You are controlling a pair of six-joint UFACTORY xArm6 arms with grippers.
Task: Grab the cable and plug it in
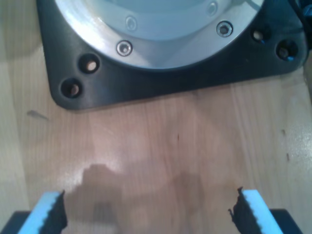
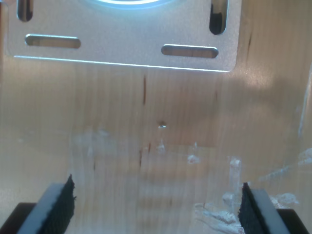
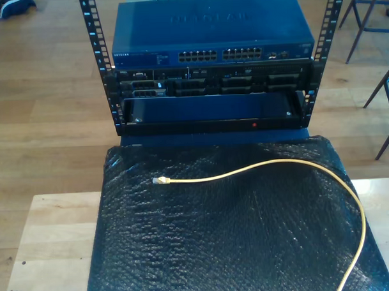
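The yellow cable [image 3: 279, 161] lies loose on a black bubbled mat [image 3: 217, 247] in the exterior view. It arcs from its small clear plug [image 3: 160, 180] near the mat's back left over to the exterior view's right and down to the lower edge. My first gripper [image 1: 146, 209] is open over bare wooden tabletop [image 1: 161, 146], nothing between its blue-backed fingers [image 1: 51, 214]. My second gripper [image 2: 158, 200] is also open over scuffed wood [image 2: 146, 146], with nothing in it.
Behind the mat stands a rack [image 3: 106, 78] holding a blue network switch [image 3: 209, 27] with a row of ports [image 3: 223, 55]. A black base plate [image 1: 146, 83] with a silver flange lies ahead of my first gripper. A slotted silver plate [image 2: 122, 39] lies ahead of my second.
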